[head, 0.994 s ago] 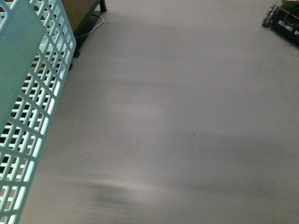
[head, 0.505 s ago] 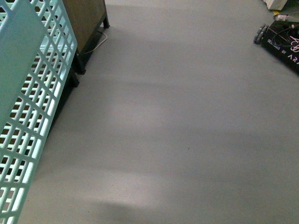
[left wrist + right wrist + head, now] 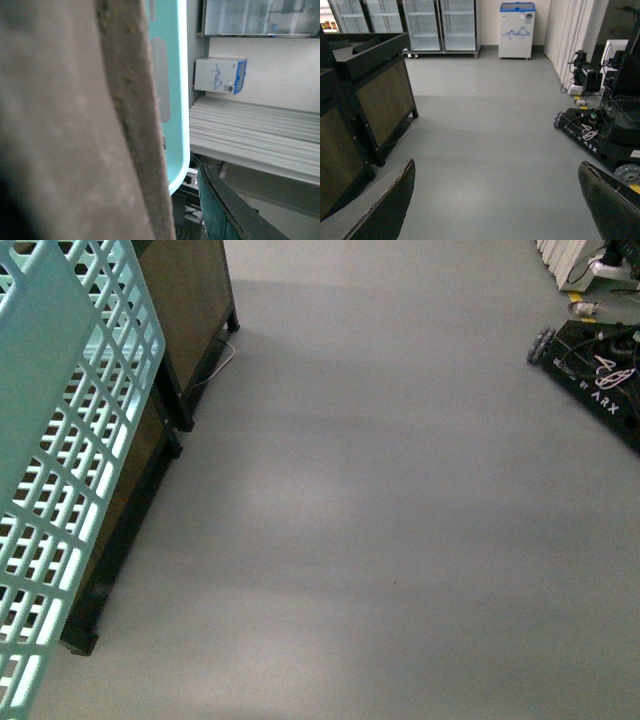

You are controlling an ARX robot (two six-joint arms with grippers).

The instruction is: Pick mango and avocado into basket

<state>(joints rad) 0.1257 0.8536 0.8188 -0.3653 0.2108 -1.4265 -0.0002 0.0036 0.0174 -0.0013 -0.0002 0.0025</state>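
Rolling on across the floor as more of the cabinet comes into view, the robot has the basket raised at its left, right end effector spread empty, left end effector impossible to read, mango and avocado unseen, picking likely still ahead.

A bare grey floor is seen flanked by dark, black-framed cabinets and white slatted panels, while glass-door refrigerators and a small blue-lidded white freezer are lined against the pale far wall.
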